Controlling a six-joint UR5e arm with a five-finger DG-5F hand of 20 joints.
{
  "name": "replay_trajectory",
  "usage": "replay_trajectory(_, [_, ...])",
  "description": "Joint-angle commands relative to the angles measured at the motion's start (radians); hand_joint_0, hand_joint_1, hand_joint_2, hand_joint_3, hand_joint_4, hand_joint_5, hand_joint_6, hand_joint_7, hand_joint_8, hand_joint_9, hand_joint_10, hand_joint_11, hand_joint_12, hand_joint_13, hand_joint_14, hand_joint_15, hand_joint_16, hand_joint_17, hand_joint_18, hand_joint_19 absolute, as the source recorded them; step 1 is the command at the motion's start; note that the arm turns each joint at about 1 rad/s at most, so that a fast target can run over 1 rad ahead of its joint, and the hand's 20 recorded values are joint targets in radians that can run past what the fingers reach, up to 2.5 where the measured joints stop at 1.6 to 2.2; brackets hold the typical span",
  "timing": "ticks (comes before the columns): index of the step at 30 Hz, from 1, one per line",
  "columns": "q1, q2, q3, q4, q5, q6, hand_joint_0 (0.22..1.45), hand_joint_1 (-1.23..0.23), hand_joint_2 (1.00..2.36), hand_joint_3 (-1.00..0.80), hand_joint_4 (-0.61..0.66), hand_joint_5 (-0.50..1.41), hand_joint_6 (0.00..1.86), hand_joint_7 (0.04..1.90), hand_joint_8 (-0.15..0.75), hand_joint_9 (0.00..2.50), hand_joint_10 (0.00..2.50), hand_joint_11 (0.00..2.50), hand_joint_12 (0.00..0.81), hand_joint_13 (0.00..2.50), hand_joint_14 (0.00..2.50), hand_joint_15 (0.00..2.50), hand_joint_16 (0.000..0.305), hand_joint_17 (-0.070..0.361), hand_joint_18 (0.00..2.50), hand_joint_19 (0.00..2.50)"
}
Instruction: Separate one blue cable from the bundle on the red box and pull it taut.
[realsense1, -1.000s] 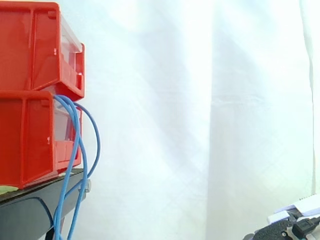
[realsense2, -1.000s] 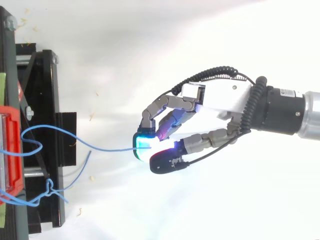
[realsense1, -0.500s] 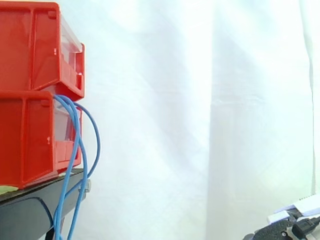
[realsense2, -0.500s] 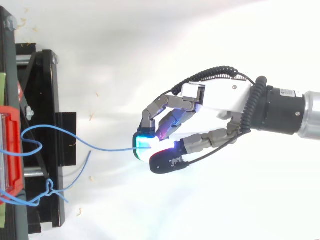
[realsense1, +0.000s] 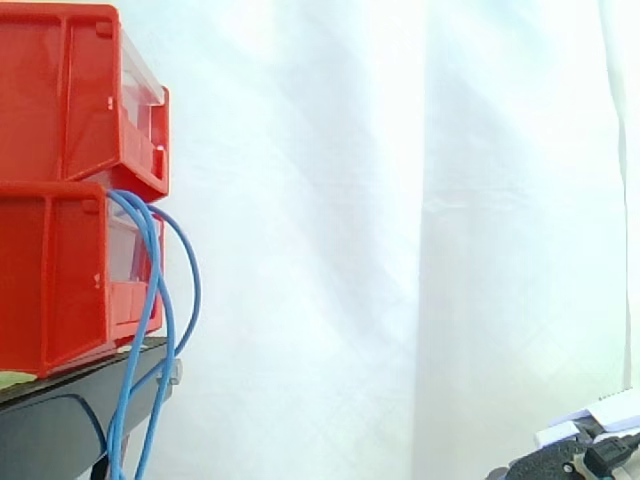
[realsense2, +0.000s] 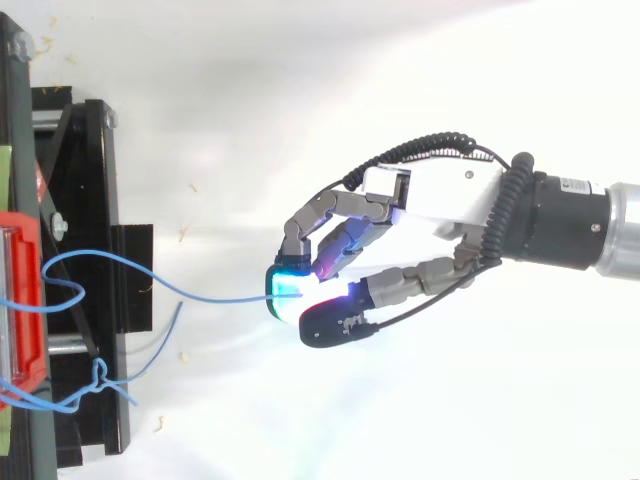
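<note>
My fingers (realsense2: 288, 284) pinch 1 blue cable (realsense2: 205, 295), clear of red box (realsense1: 60, 270); thin, limp, probably slippery. Hold firmly pad-to-pad, away from bundle (realsense2: 62, 392).

black stand (realsense1: 60, 420) before a white curtain (realsense1: 400, 200).

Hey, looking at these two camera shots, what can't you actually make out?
Top view: the end of the pinched blue cable is hidden between the fingers of the hand.
Top view: where the cables start at the red bin is cut off by the left edge.
Side view: the lower ends of the cable bundle run off the bottom edge.
</note>
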Motion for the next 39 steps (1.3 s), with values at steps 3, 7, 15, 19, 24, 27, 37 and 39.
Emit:
replay_trajectory(3, [0.000,0.000,0.000,0.000,0.000,0.000,0.56,-0.84,1.21,-0.09,0.04,-0.05,0.88,0.96,0.292,0.92,0.01,0.19,0.412,0.77,0.01,0.34,0.069,0.155,0.57,0.36])
replay_trajectory(7, [0.000,0.000,-0.001,0.000,0.000,0.000,0.56,-0.84,1.21,-0.10,0.04,-0.05,0.88,0.97,0.294,0.91,0.01,0.19,0.414,0.77,0.01,0.34,0.069,0.155,0.56,0.36])
replay_trajectory(15, [0.000,0.000,0.000,0.000,0.000,0.000,0.56,-0.84,1.18,-0.09,0.04,-0.05,0.88,0.97,0.294,0.91,0.01,0.19,0.412,0.77,0.01,0.35,0.069,0.155,0.56,0.36])
replay_trajectory(19, [0.000,0.000,0.000,0.000,0.000,0.000,0.57,-0.84,1.17,-0.09,0.04,-0.05,0.88,0.96,0.296,0.91,0.01,0.19,0.410,0.77,0.01,0.35,0.069,0.154,0.56,0.36])
replay_trajectory(24, [0.001,0.000,0.000,0.000,0.000,0.000,0.57,-0.84,1.17,-0.09,0.04,-0.05,0.88,0.96,0.292,0.92,0.01,0.18,0.411,0.77,0.01,0.35,0.069,0.154,0.56,0.36])
replay_trajectory(27, [0.000,0.000,-0.001,0.000,0.000,0.000,0.57,-0.84,1.17,-0.09,0.05,-0.05,0.88,0.96,0.294,0.91,0.01,0.19,0.411,0.77,0.01,0.34,0.069,0.154,0.56,0.37])
replay_trajectory(37, [0.001,-0.002,0.000,0.000,0.000,0.000,0.56,-0.84,1.17,-0.09,0.05,-0.05,0.88,0.96,0.296,0.92,0.01,0.20,0.410,0.77,0.01,0.34,0.069,0.154,0.56,0.36])
replay_trajectory(39, [0.000,0.000,0.000,0.000,0.000,-0.001,0.56,-0.84,1.18,-0.09,0.05,-0.05,0.88,0.96,0.294,0.92,0.01,0.19,0.409,0.77,0.01,0.34,0.069,0.154,0.56,0.36])
